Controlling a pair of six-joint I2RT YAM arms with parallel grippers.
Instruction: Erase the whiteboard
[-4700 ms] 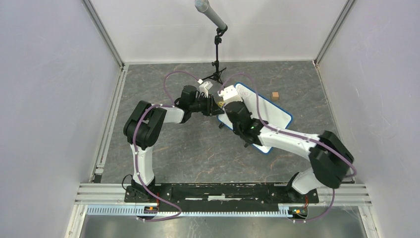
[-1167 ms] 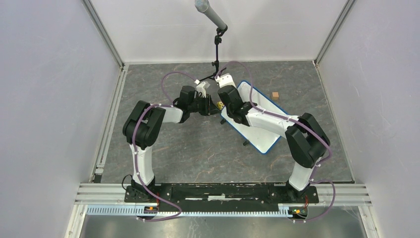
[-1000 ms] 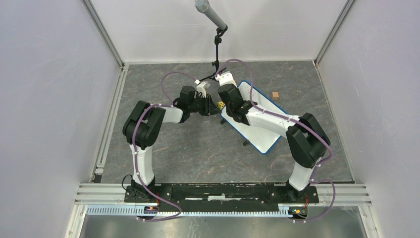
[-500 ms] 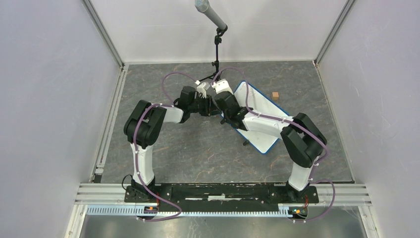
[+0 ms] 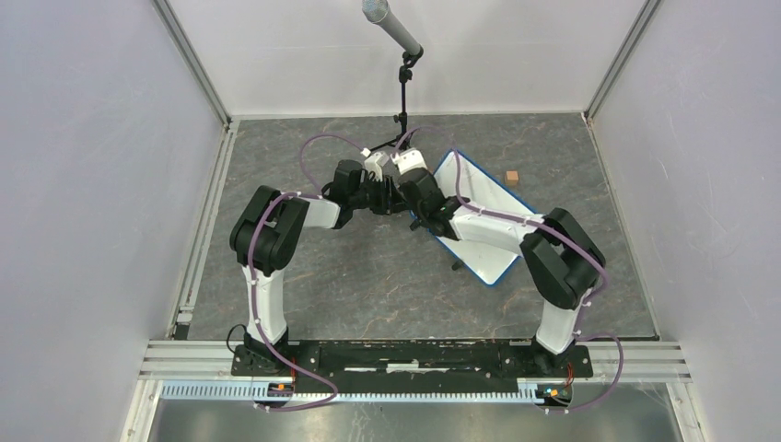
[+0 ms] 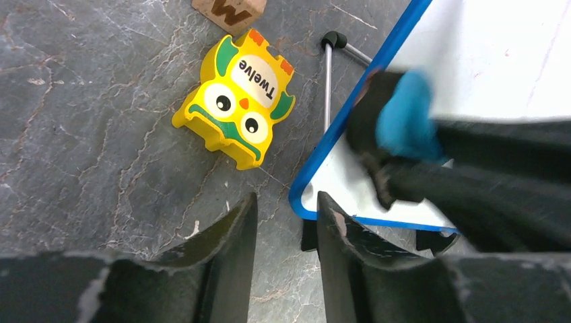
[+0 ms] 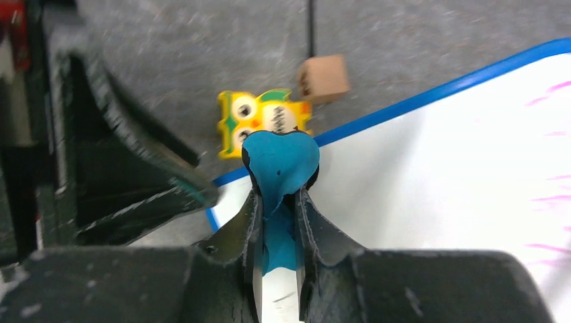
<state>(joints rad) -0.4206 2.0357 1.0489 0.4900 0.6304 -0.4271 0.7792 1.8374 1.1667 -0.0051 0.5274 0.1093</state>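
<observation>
Standing beside the rig, I count two arms reaching to the middle of the grey marbled desk (image 5: pixel 368 276), and one whiteboard (image 5: pixel 483 189) propped up on it, turned at an angle, to the right of where the wrists meet. Its blue rim runs all round. The white face carries a few faint pink strokes (image 7: pixel 549 86) toward one side (four or so in the right wrist view, too pale to count surely).

The right hand (image 7: pixel 277 194) is clenched on one blue eraser (image 7: pixel 279 158), which sticks out past the fingertips over the board's corner by the rim. Whether it presses on the surface, I cannot tell.

The left hand (image 6: pixel 286 203) is released, its two fingers apart with a narrow gap and nothing plainly between them. The board's rounded corner sits just ahead of the tips.

Just beside that corner, off the board, lies one yellow owl toy (image 6: pixel 236 101) marked "Twelve". Wooden blocks come to two: one lettered block (image 6: pixel 229 10) just beyond the owl, and one small block (image 5: pixel 512 176) near the board's far edge. One microphone (image 5: pixel 391 26) on a tripod stand (image 5: pixel 402 101) rises at the back.
</observation>
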